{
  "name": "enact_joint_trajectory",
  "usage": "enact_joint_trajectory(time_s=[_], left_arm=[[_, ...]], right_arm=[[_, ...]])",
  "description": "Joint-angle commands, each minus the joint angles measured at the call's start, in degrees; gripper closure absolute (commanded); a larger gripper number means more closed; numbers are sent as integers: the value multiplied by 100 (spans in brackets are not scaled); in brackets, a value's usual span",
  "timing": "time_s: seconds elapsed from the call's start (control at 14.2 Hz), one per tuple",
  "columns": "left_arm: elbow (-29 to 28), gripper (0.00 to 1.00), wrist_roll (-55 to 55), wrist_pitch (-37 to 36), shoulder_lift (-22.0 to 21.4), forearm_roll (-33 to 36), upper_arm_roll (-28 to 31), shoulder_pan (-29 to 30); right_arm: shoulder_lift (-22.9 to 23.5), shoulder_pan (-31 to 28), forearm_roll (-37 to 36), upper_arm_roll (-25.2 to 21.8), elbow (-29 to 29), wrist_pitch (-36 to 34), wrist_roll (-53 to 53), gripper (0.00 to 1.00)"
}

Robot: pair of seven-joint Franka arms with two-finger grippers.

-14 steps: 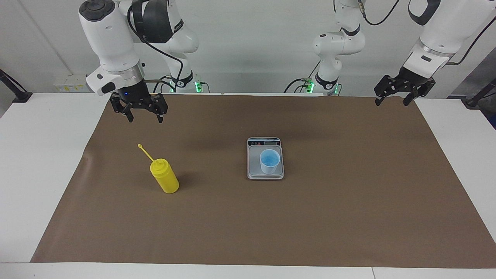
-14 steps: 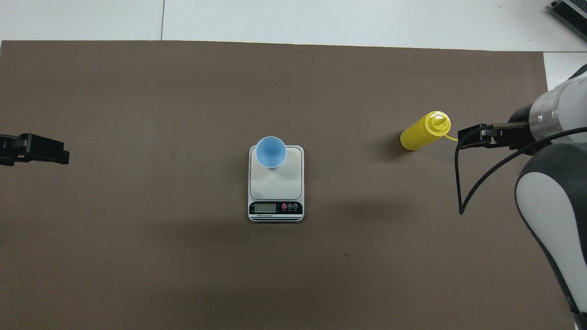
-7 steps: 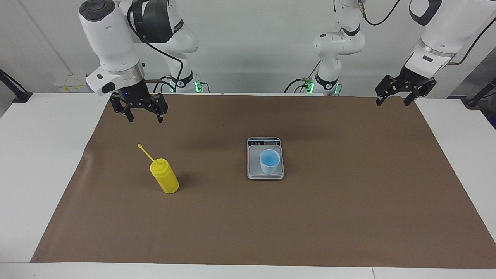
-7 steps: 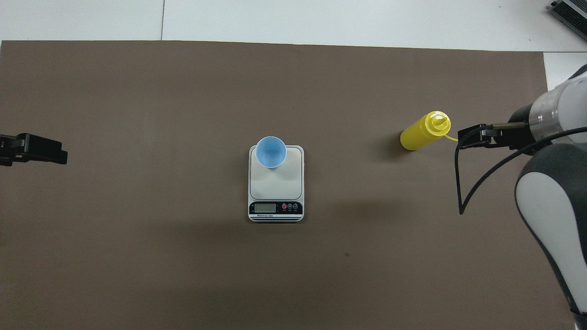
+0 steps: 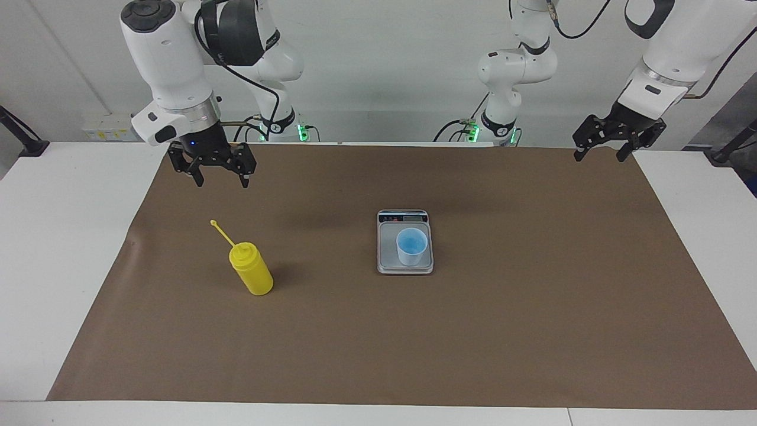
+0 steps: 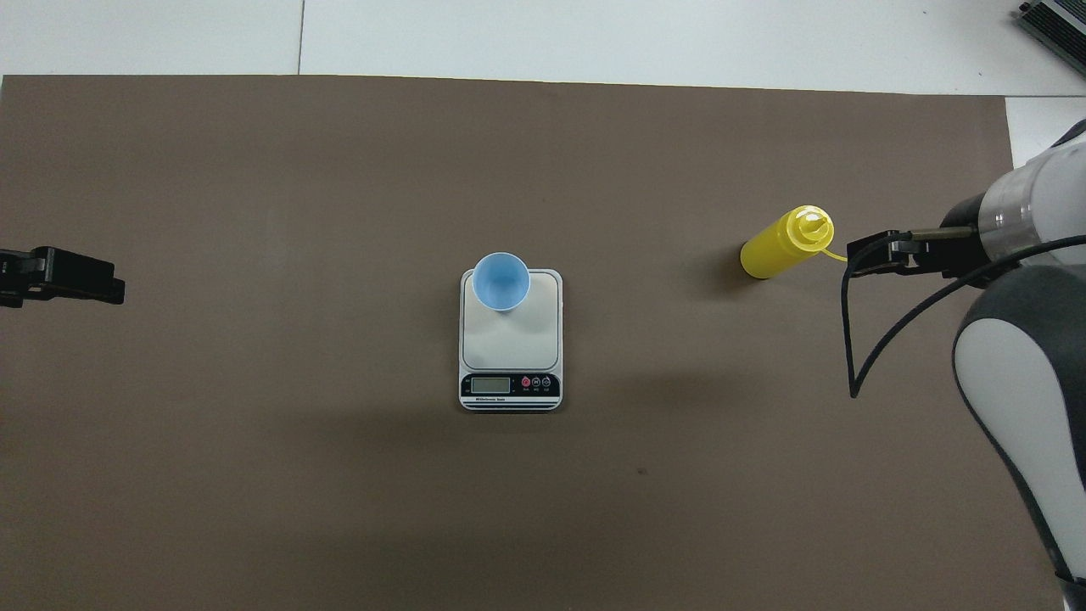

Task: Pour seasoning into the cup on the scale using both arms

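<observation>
Facing view: a white bench (image 5: 65, 236) carries a brown mat (image 5: 532, 307) before a pale wall. The right gripper (image 5: 220, 179) hangs over the mat's side, jaws spread; the left gripper (image 5: 598, 155) likewise.

Overhead view: the seasoning (image 6: 785, 243) stands toward the right arm's end; the cup (image 6: 501, 282) sits on the scale (image 6: 510, 356).

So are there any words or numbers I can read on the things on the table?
None can be read.
Flat silver-grey digital scale: small print and three round buttons on its dark display strip, too small to read; the screen shows no clear digits.
Bright yellow plastic squeeze bottle: no label.
Small light blue cup: no writing.
</observation>
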Motion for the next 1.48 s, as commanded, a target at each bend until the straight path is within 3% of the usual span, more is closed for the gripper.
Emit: enact_joint_trajectory(time_s=[0.0, 0.28, 0.71, 1.06, 1.41], left_arm=[[-71, 0, -34, -71, -96, 53, -22, 50], [-71, 0, -34, -71, -96, 44, -22, 41], [-71, 0, -34, -71, -96, 44, -22, 50], [-71, 0, -34, -71, -96, 53, -22, 50], [-71, 0, -34, -71, -96, 44, -22, 50]], right_arm=[[-93, -39, 110, -30, -61, -88, -150, 0], [-93, -74, 110, -73, -61, -97, -193, 0], [-58, -653, 503, -117, -8, -106, -106, 0], [82, -830, 576, -117, 1, 8, 1517, 0], [705, -1076, 620, -117, 570, 17, 2433, 0]])
